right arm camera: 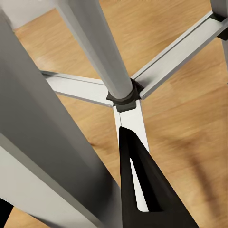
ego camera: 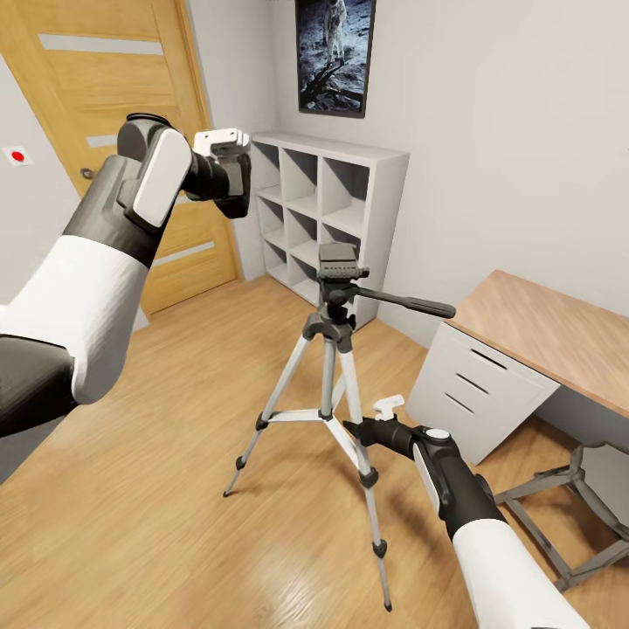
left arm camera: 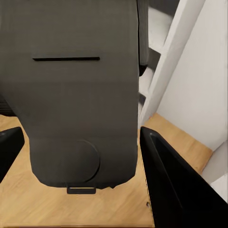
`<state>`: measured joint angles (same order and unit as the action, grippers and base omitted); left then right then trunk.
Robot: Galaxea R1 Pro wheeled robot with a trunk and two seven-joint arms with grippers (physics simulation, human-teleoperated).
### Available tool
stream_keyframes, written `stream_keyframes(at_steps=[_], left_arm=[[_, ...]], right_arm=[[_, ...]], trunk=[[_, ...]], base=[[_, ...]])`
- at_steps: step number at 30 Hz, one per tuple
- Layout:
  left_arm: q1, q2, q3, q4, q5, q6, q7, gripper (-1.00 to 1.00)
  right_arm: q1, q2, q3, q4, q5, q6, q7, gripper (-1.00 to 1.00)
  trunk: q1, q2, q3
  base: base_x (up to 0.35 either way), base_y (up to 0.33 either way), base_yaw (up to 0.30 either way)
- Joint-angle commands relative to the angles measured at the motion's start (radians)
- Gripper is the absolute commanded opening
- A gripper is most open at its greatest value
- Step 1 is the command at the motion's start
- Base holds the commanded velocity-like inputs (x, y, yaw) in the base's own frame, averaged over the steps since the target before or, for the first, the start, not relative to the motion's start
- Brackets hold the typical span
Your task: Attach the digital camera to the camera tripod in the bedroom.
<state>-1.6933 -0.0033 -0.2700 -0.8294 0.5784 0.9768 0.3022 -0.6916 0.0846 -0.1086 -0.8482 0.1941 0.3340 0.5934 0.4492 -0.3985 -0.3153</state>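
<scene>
Left end effector (ego camera: 234, 188) raised and clamped; right end effector (ego camera: 354, 430) low, clamped.

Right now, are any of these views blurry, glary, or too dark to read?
Head view: evenly lit and sharp, with soft shadows under the camera tripod. Left wrist view: the digital camera sits close, a dark, nearly featureless mass. Right wrist view: the nearest tripod leg looms large; soft shadows on the floor, no glare.

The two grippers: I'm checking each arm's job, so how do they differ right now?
The left gripper is raised high near the door, its fingers either side of the digital camera; the right gripper is low, at a leg of the camera tripod. The left carries its load in the air; the right's fingers straddle a leg standing on the floor. Both have dark fingers.
</scene>
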Motion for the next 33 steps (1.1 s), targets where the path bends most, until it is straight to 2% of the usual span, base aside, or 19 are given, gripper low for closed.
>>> stream_keyframes(at_steps=[1, 8, 18, 29, 33], left_arm=[[0.0, 0.003, -0.008, -0.003, 0.016, 0.008, 0.004, -1.0], [0.005, 0.043, -0.048, -0.018, 0.073, 0.045, -0.011, -1.0], [0.006, 0.097, -0.104, -0.069, 0.072, 0.056, -0.045, -1.0], [0.006, 0.109, -0.167, -0.131, 0.073, 0.041, -0.083, -1.0], [0.006, 0.13, -0.189, -0.153, 0.064, 0.017, -0.097, -1.0]], right_arm=[[0.0, 0.001, -0.006, 0.005, 0.014, 0.01, 0.012, -1.0], [0.0, 0.0, -0.005, 0.005, 0.013, 0.01, 0.014, -1.0], [0.0, 0.0, -0.005, 0.005, 0.013, 0.01, 0.014, -1.0], [0.0, 0.0, -0.005, 0.005, 0.015, 0.01, 0.015, -1.0], [0.0, 0.0, -0.005, 0.005, 0.016, 0.009, 0.016, -1.0]], trunk=[[0.001, -0.002, -0.002], [0.001, -0.002, -0.002], [0.001, -0.002, -0.002], [0.001, -0.002, -0.002], [0.001, -0.002, -0.002]], base=[[0.0, 0.0, 0.0], [0.0, 0.0, 0.0], [0.0, 0.0, 0.0], [0.0, 0.0, 0.0], [0.0, 0.0, 0.0]])
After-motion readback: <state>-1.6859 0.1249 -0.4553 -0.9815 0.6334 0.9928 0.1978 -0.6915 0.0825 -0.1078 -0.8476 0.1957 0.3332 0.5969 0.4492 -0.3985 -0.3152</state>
